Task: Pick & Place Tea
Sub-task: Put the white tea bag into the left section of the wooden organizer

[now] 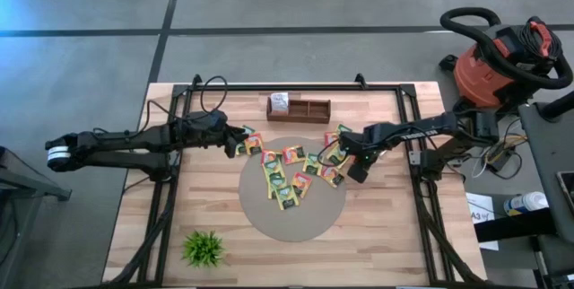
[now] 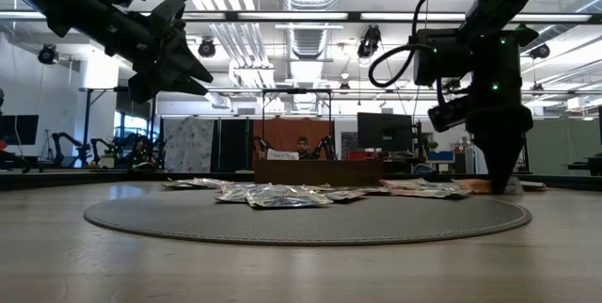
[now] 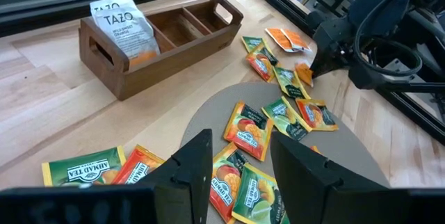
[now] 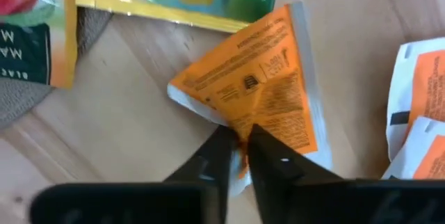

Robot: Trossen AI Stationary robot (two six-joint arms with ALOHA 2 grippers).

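Right gripper (image 4: 236,147) pinches an orange tea sachet (image 4: 268,78) on bare wood just off the round mat (image 1: 269,217).
Its fingers look closed on the sachet's corner; the left gripper (image 3: 240,158) hangs open above the tea sachets (image 1: 289,174) scattered across the mat.

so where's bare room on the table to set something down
Bare wood runs along the front edge between the green plant and the right frame rail, and the front edge of the round mat is bare. It is crowded at the mat's back, under the tea sachets, and around both grippers.
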